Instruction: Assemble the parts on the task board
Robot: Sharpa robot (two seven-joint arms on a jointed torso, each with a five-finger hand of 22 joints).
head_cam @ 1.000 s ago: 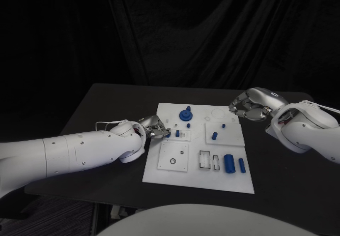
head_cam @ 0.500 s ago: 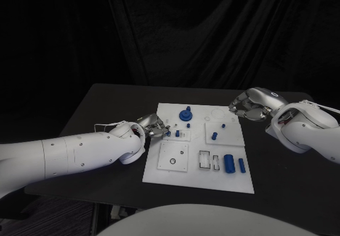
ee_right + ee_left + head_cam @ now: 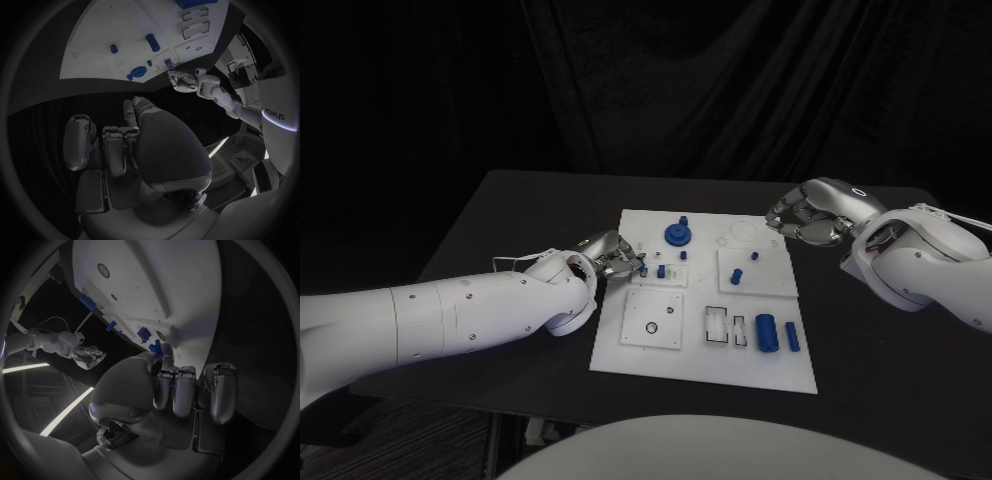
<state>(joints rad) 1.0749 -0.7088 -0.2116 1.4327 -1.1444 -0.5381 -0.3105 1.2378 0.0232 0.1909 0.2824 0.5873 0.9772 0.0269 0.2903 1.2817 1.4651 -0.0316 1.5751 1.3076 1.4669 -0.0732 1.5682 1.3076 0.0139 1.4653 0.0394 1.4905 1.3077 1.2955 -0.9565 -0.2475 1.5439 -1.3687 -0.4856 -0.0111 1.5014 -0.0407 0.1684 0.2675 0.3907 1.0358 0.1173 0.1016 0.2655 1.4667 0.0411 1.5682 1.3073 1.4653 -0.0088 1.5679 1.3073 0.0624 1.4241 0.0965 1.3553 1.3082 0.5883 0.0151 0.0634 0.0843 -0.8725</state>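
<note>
At the black table (image 3: 531,215), my left hand (image 3: 610,257) has crept a little farther up along the left edge of the task board (image 3: 704,372) than it was a second ago, its arm having slid with it. My right hand (image 3: 805,218) has not moved and hangs off the board's far right corner.

The left wrist view shows the left hand (image 3: 178,387) with fingers curled together and the thumb reaching to the board's edge, its tip touching a small blue part (image 3: 156,347); I cannot tell whether that piece is truly pinched or only touched. The right wrist view shows the right hand (image 3: 125,145) with fingers curled in on nothing, over bare table just off the board.

The board lies mid-table. On it I see a round blue knob (image 3: 676,236) near the far edge, a short blue peg (image 3: 661,271) just right of my left fingertips, two small blue pegs (image 3: 737,272) on the raised square to the right, and a thick blue cylinder (image 3: 766,333) beside a thinner blue pin (image 3: 793,337) at the near right. The left arm's white forearm (image 3: 444,320) covers the table left of the board.
</note>
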